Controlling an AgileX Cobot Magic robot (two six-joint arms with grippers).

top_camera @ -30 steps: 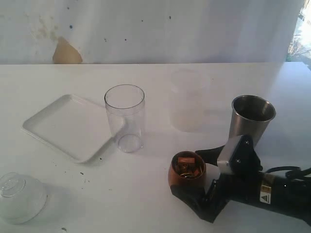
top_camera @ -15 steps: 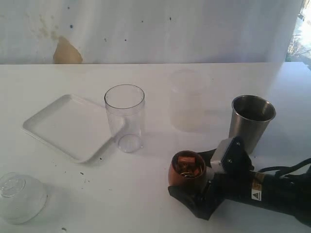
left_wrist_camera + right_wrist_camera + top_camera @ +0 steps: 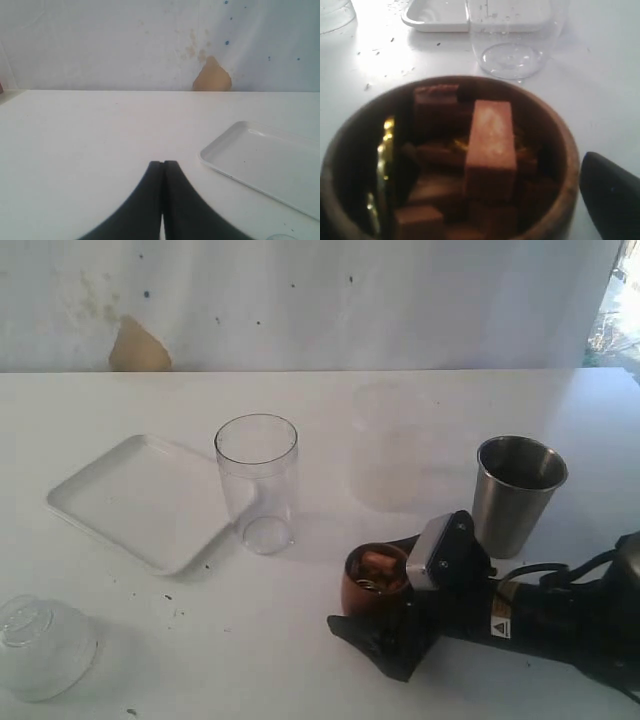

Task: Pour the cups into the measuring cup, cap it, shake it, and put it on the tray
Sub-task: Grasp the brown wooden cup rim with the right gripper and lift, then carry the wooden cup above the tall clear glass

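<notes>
Right gripper (image 3: 378,585) has slid left since the earlier frame and now straddles the small rounded brown wooden cup (image 3: 362,590), which sits a touch further left than before; everything else unchanged. White tabletop (image 3: 260,650) carries all items. Flat white rectangular tray with low rim (image 3: 140,495) lies left of centre, nothing on it. Black right arm reaches in low from the right, its jaws spread wide, one on each side of the wooden cup; in the right wrist view one black finger (image 3: 612,200) stands just beside the rim with a strip of table showing between, so no grip. Tall clear straight-sided measuring cup (image 3: 257,480) stands upright, uncapped, just beside the tray's right corner; whether they touch I cannot tell. Tapered brushed-steel tumbler (image 3: 515,495) stands upright behind the right arm. Faint frosted whitish cup (image 3: 390,445) sits between the measuring cup and the tumbler, further back. Clear domed piece (image 3: 42,645) rests at front left. Wooden cup holds brown rectangular blocks (image 3: 490,145). Left gripper (image 3: 163,165) has its black fingers pressed together, holding nothing, well above bare table near the tray.
</notes>
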